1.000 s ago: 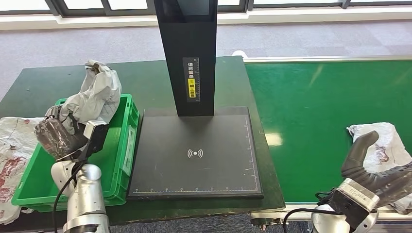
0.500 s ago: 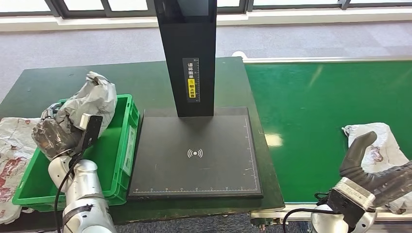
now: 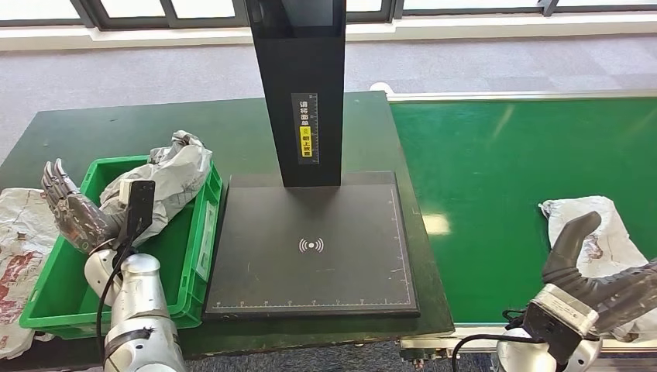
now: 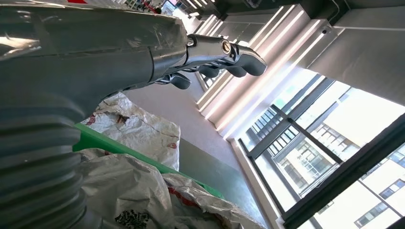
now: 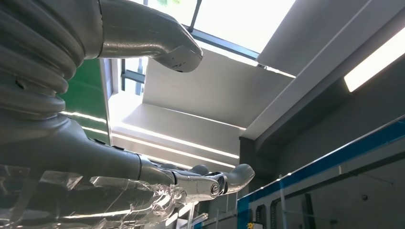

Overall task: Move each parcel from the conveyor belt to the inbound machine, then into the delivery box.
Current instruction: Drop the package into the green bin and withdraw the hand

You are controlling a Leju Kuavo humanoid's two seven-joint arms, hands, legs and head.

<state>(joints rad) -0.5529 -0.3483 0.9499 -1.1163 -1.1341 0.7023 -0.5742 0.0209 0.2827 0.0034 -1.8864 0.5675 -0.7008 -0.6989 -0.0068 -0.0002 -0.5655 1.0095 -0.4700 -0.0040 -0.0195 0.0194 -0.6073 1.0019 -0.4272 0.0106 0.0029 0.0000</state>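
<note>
Noted at the far left a spare crumpled bag [image 3: 17,232] lying flat on the table beside the delivery box [image 3: 54,298]. Found the left hand [image 3: 71,215] raised over the left part of this box, fingers spread and pointing up, holding nothing. Saw the grey parcel [image 3: 159,190] lying inside the box, heaped against its far right corner and apart from the hand, so judged this parcel as delivered. Found next the inbound machine [image 3: 310,248], with a bare black plate and a tall black column behind. Further right, saw the next parcel [image 3: 600,232] on the green conveyor belt [image 3: 496,170], near its front edge. Found the right hand [image 3: 593,283] just beside it, thumb lifted well away from the stretched fingers, gripping nothing; could not tell whether the fingers touched the wrapping. Judged it best here to slide the fingers low under the soft bag, to close on a thick fold and not on a loose corner, and to lift it before crossing to the plate. As for the surface: a dark green table [image 3: 232,124], matt and a little worn. Beyond it, saw grey carpet floor [image 3: 155,70] and a row of bright windows [image 3: 139,6].
</note>
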